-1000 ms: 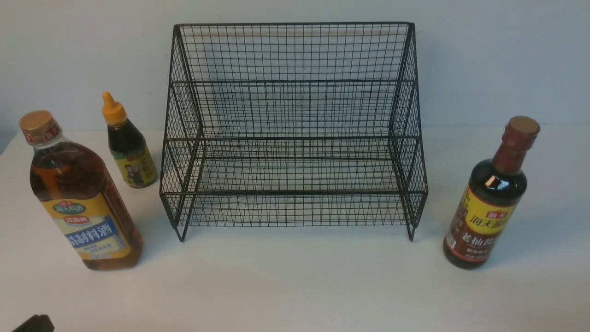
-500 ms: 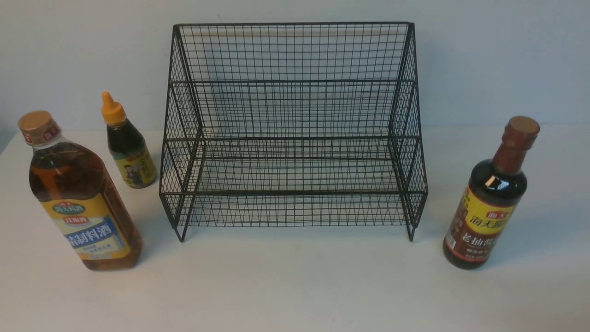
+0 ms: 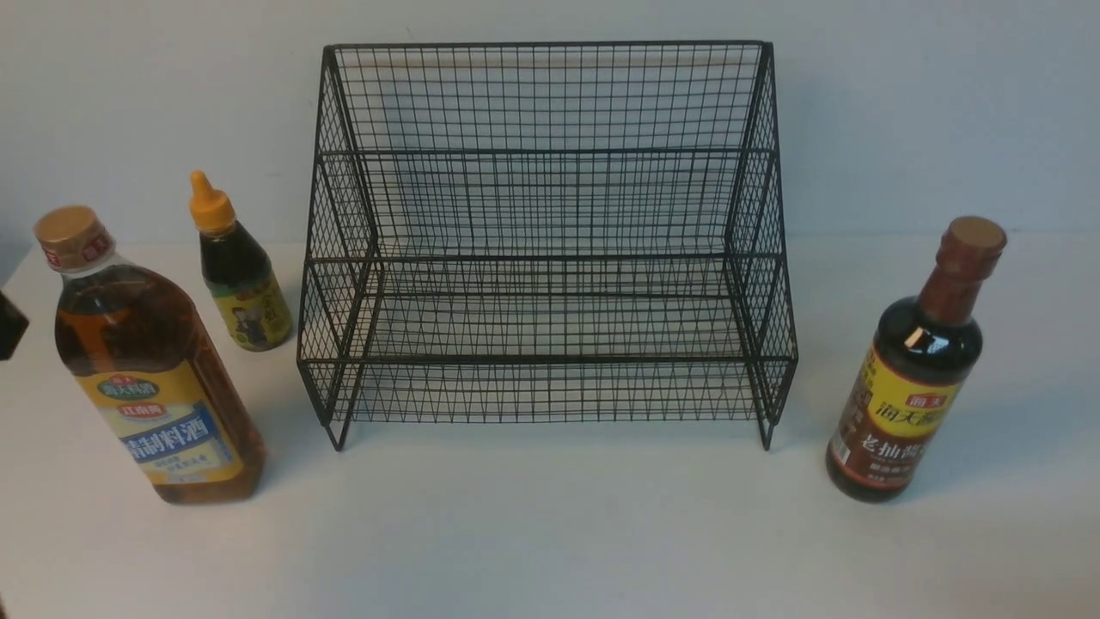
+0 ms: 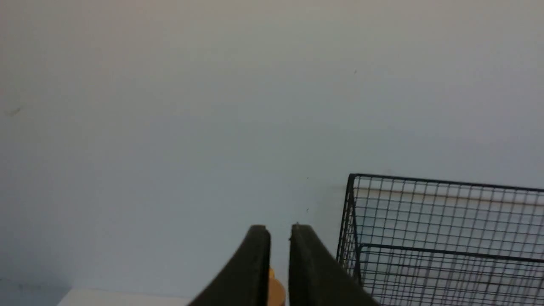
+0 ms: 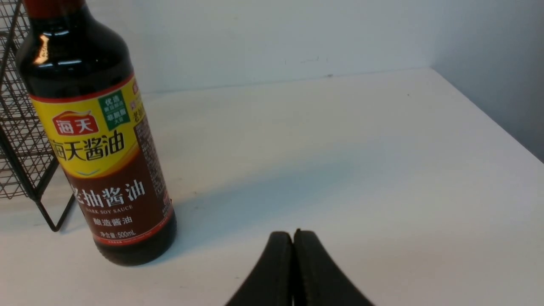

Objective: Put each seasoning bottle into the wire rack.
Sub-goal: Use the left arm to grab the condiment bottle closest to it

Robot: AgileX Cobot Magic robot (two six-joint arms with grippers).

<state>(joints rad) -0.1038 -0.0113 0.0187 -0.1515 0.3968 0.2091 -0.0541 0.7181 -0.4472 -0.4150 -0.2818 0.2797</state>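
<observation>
Well, no bottle is in the rack yet, so I think the job is at its very first step. Far on the left, the left gripper [image 4: 280, 231] has its two black fingers a tiny bit apart and holds nothing. Next comes the big clear amber bottle with a tan cap and a yellow-and-blue label [image 3: 159, 378], standing on the white table [image 3: 550, 533]. Behind it, nearer the rack, stands the small dark squeeze bottle with an orange nozzle [image 3: 241, 279]. In the middle sits the black wire rack with stepped shelves and a tall mesh back [image 3: 550, 359]. Well to its right stands the tall dark bottle with a brown cap and a yellow-and-red label [image 3: 911, 378]. Near that bottle, the right gripper [image 5: 293, 233] is pressed closed on nothing. I think the next move needs the left gripper's fingers much wider, then around a bottle on the left.
</observation>
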